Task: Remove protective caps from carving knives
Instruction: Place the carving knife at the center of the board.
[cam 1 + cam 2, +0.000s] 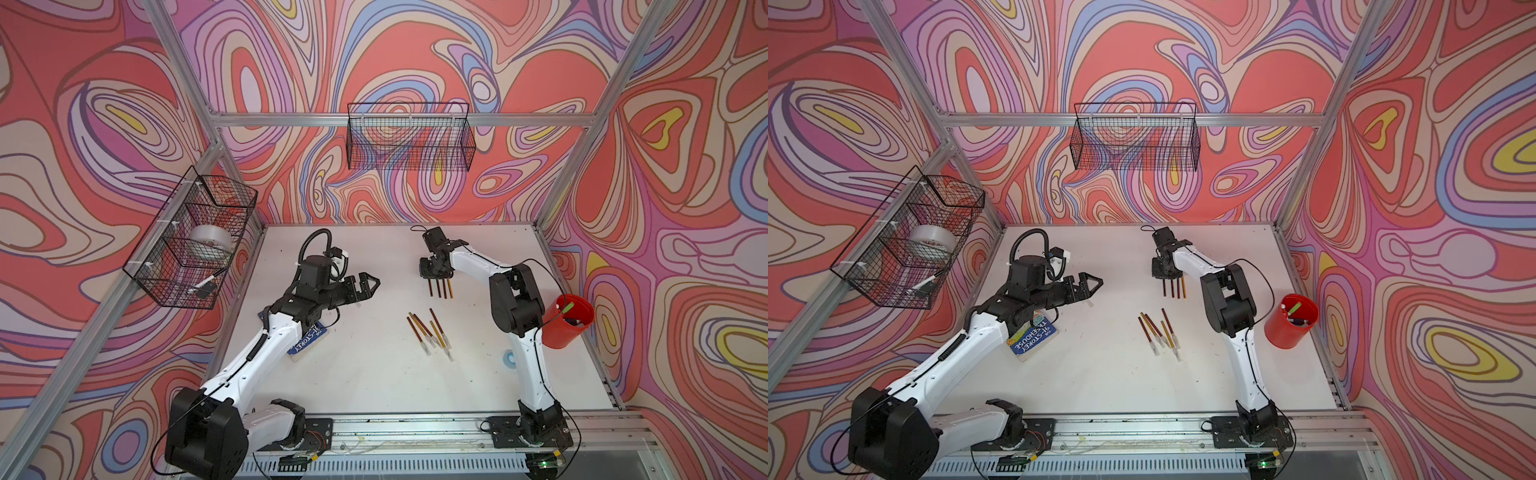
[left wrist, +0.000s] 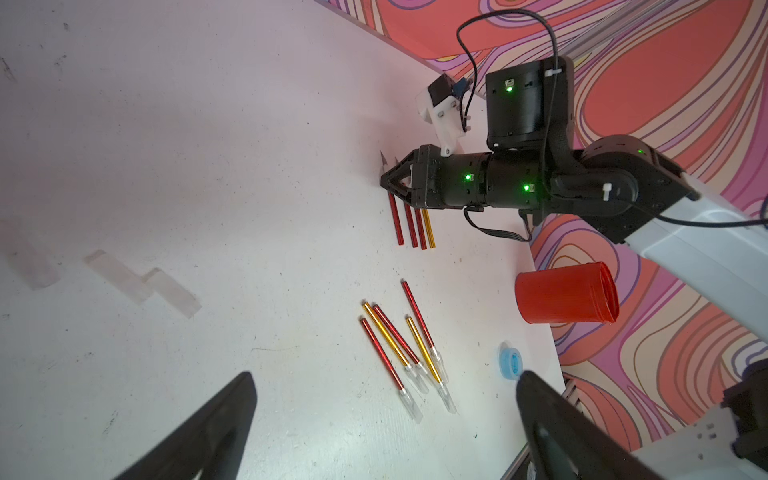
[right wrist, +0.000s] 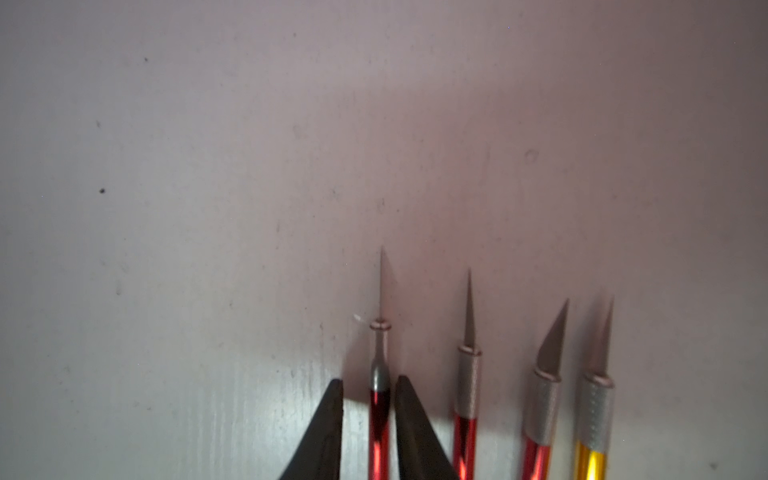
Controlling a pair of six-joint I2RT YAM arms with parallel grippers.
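The carving knives left to do, five of them [image 2: 381,355], lie in a loose fan on the white table [image 1: 374,382], inward of the red cup [image 1: 559,332] toward the middle, each with a translucent protective cap [image 2: 409,401] on the end nearest me. Four bare knives [image 1: 440,289] lie in a neat row farther back from the cup, three red and one gold, blades pointing away. I judge these to be light, thin and stiff, with glossy round handles that will roll and slip under a pad. The points look fine enough to chip, so I'd keep metal off them. The caps look like thin, soft plastic held on by friction. I'd take the handle just behind the knurled collar with one arm, pinch the cap mid-length with the other, and pull straight along the shaft, squeezing gently so the sleeve doesn't clamp the blade. The right gripper [image 3: 370,379] is down at the end of the bare row, its fingers parted only narrowly astride the neck of a red knife [image 3: 379,411], with light showing on one side, so I read that as no firm hold. The left gripper [image 1: 368,289] hangs above the table, across it from the cup and beyond the fan, fingers spread wide and holding nothing. What look like loose caps [image 2: 172,293] lie on the table on its side. A blue tape ring [image 1: 509,358] lies just beside the cup.
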